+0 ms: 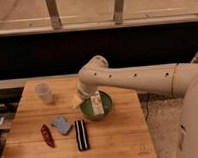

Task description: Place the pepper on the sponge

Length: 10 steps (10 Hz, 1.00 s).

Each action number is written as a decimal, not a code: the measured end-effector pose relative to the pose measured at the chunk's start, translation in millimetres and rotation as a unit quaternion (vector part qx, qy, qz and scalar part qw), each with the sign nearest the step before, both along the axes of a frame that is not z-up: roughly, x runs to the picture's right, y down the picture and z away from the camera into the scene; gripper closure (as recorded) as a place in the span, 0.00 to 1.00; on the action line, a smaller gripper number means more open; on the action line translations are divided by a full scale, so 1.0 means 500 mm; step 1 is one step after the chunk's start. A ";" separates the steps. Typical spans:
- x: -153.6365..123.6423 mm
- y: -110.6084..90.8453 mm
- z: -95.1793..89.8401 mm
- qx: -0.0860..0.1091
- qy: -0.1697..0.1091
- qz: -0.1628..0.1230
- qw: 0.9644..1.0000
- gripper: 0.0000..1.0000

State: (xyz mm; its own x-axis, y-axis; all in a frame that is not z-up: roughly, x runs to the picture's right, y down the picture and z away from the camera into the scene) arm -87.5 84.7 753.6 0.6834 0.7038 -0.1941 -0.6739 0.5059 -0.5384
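The dark red pepper (pixel 47 135) lies on the wooden table (pixel 120 137) near the front left edge. Just right of it and slightly farther back sits the light blue sponge (pixel 61 124), apart from the pepper. My gripper (pixel 77 99) hangs at the end of the white arm (pixel 137 79), by the left rim of the green bowl, above and to the right of the sponge. It holds neither the pepper nor the sponge.
A green bowl (pixel 108 109) with a pale carton-like item (pixel 97 102) in it stands mid-table. A clear plastic cup (pixel 43 92) is at the back left. A black-and-white striped strip (pixel 82 134) lies right of the sponge. The table's right edge drops to the floor.
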 end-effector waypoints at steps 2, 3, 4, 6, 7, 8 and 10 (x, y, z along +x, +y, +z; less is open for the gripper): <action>-0.035 0.023 0.010 -0.005 -0.011 -0.047 0.999 0.20; -0.066 0.033 0.004 -0.004 -0.020 -0.070 0.997 0.20; -0.101 0.045 -0.005 -0.003 -0.031 -0.091 0.995 0.20; -0.167 0.075 -0.024 -0.001 -0.056 -0.127 0.990 0.20; -0.190 0.092 -0.029 -0.002 -0.065 -0.142 0.988 0.20; -0.209 0.106 -0.029 0.000 -0.070 -0.159 0.985 0.20; -0.262 0.150 -0.031 -0.005 -0.083 -0.186 0.979 0.20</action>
